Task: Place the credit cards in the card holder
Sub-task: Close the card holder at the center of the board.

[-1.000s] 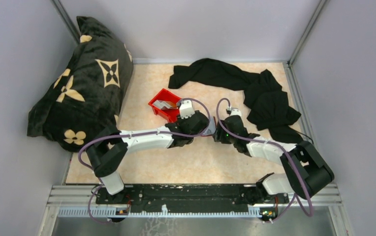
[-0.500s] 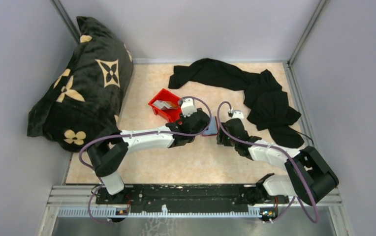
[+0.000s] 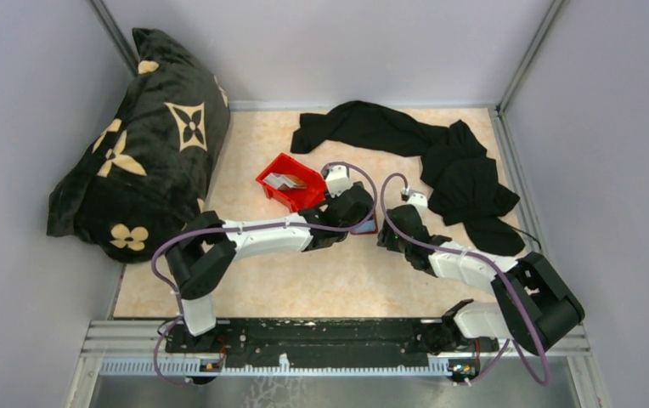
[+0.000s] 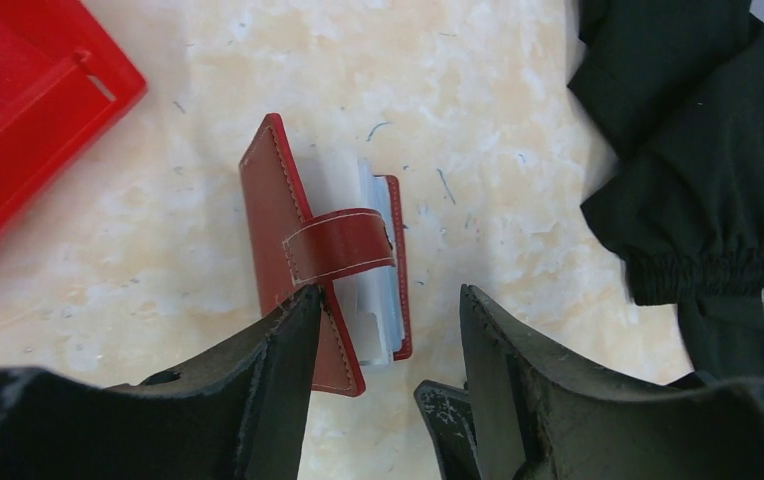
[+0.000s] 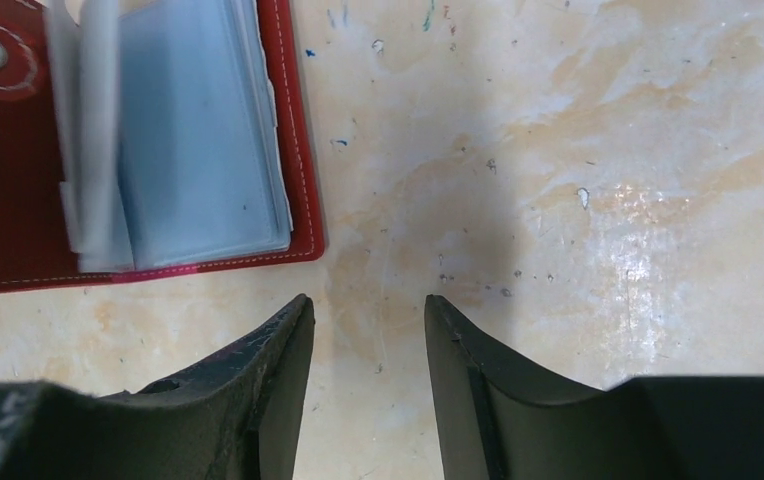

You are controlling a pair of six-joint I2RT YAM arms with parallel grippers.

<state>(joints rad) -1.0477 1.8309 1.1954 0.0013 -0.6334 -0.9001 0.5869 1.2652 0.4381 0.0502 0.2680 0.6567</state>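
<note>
The card holder (image 4: 326, 262) is a dark red folding wallet with a strap and pale grey inner pockets, lying half open on the table. It also shows in the top view (image 3: 367, 226) and in the right wrist view (image 5: 158, 150). My left gripper (image 4: 383, 310) is open above its near end, with the left fingertip (image 4: 293, 325) over the holder's red edge. My right gripper (image 5: 368, 305) is open and empty over bare table, just right of the holder. Pale grey credit cards (image 3: 283, 180) lie in the red bin.
The bright red plastic bin (image 3: 297, 192) stands just left of the grippers, and its corner shows in the left wrist view (image 4: 18, 90). Black cloth (image 3: 440, 161) lies at the back right. A dark patterned pillow (image 3: 143, 144) leans at the left wall.
My left arm has stretched further right and back over the holder. My right gripper has drawn slightly to the right, away from the holder.
</note>
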